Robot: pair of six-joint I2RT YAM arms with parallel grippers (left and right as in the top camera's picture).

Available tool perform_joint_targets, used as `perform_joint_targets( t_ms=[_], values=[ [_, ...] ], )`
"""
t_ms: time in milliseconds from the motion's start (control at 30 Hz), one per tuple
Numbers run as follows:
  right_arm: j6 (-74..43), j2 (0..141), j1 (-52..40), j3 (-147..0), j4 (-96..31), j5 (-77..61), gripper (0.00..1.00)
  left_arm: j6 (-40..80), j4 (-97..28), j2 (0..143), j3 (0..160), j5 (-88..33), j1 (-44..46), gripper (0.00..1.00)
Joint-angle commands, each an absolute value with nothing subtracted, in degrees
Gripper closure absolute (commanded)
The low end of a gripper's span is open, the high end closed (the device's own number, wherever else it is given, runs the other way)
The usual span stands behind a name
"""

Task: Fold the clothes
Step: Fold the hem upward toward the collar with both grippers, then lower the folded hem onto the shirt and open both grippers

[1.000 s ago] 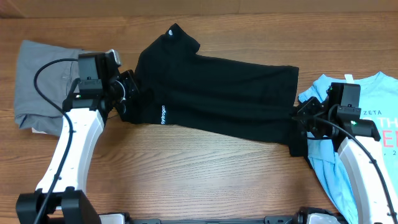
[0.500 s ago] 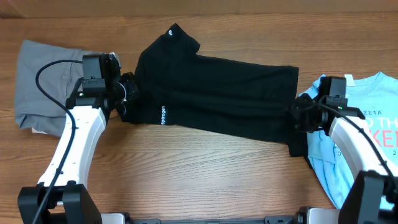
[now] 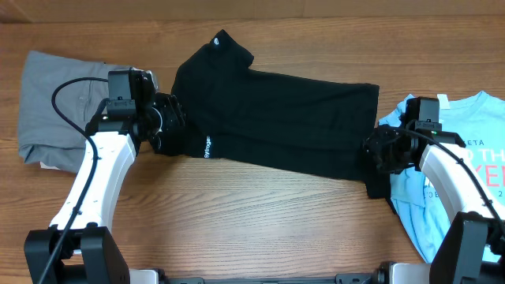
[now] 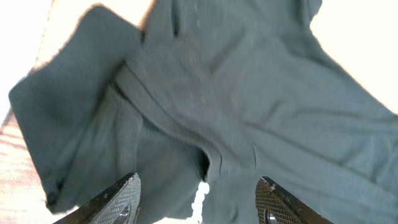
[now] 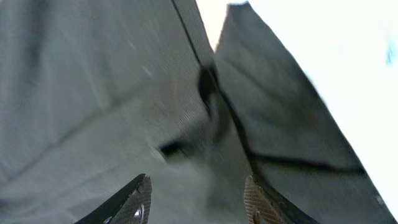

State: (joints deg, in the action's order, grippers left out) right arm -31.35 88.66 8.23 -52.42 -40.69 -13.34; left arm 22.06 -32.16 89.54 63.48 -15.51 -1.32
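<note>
**Near edge.** Both arms rise from the near side of the wood-grain table (image 3: 237,225). The left arm (image 3: 99,181) and the right arm (image 3: 461,193) each reach away and inward toward the middle.

**Left gripper** (image 3: 175,120). It is stationed at the left end of the black shirt (image 3: 284,118), over the cloth edge and just beside a line of white lettering (image 3: 207,147). In the wrist view its fingers (image 4: 127,196) stand apart. Black cloth is spread beneath them and nothing is clamped. The lettering shows in the gap between the tips, and a fold ridge runs diagonally across the cloth ahead.

**Right gripper** (image 3: 369,150). It is stationed at the right end of the black shirt, over its edge. In the wrist view its fingers (image 5: 138,202) also stand apart, with black cloth under them and none gripped. A puckered crease lies just ahead of the tips.

**Black shirt.** It lies flat at mid-table between the two grippers, folded into a long band. The band runs left to right and slants toward the near side at its right end.

**Other clothes.**
- The grey trousers (image 3: 55,102) lie bundled at the left, partly behind the left arm.
- The printed blue shirt (image 3: 465,118) lies at the right, partly under the right arm. Its edge meets the black shirt's right end, and I cannot tell whether they overlap.

**Far side.** The black shirt's far-left corner juts toward the far edge and bears a small white mark (image 3: 216,41).
</note>
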Motion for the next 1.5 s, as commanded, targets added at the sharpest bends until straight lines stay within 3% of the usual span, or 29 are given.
perform_joint_targets(
  t_ms=[0, 200, 267, 367, 433, 600, 767, 833, 1000, 1100, 1233, 1333, 1467],
  values=[
    [-29.95, 87.48, 8.43, -53.91, -43.42, -13.76, 0.48, 19.22, -33.32, 90.02, 64.77, -17.43, -0.32, 0.36],
    [-29.87, 87.48, 8.36, -53.91, -47.94, -14.11, 0.56, 18.41, -33.98, 92.95, 64.75, -16.56, 0.84, 0.41],
    [-28.27, 87.48, 8.38, -53.91, -48.69, -14.68, 0.64, 18.65, -34.11, 94.94, 64.77, -17.65, 1.13, 0.48],
    [-24.97, 87.48, 8.38, -54.11, -48.53, -15.18, 0.71, 18.63, -34.26, 96.44, 64.77, -22.68, 1.17, 0.67],
    [-20.21, 87.48, 8.38, -55.2, -48.38, -17.19, 0.73, 18.65, -34.3, 95.81, 65.06, -23.68, 1.15, 0.69],
    [-19.07, 87.5, 8.43, -65.45, -52.21, -20.8, 0.73, 14.81, -38.24, 93.17, 72.86, -23.73, 1.21, 0.55],
    [-19.51, 89.08, 8.43, -79.46, -53.67, -20.51, 0.58, 10.66, -43.16, 94.76, 87.39, -22.85, 1.21, 0.34],
    [-19.75, 90.85, 8.43, -83.07, -51.94, -20.25, 0.53, 10.63, -43.46, 96.57, 91.88, -22.02, 1.28, 0.32],
    [-21.45, 97.51, 8.43, -84.51, -48.99, -19.51, 0.52, 10.61, -46.3, 103.81, 99.02, -23.18, 1.28, 0.32],
    [-20.47, 101.78, 8.43, -84.51, -56.86, -23.42, 0.52, 8.16, -53.01, 106.48, 99.94, -27.09, 1.26, 0.3],
    [-17.08, 103.59, 8.43, -84.25, -69.71, -19.53, 0.46, 4.25, -64.9, 106.83, 99.81, -22.13, 1.28, 0.26],
    [-17.1, 103.59, 7.99, -82.89, -73.76, -16.47, 0.38, 4.25, -70.32, 106.89, 98.45, -15.22, 1.28, 0.23],
    [-17.76, 103.59, 6.44, -76.95, -73.95, -18.63, 0.38, 4.8, -72.07, 106.94, 92.79, -13.06, 1.28, 0.24]
  ],
)
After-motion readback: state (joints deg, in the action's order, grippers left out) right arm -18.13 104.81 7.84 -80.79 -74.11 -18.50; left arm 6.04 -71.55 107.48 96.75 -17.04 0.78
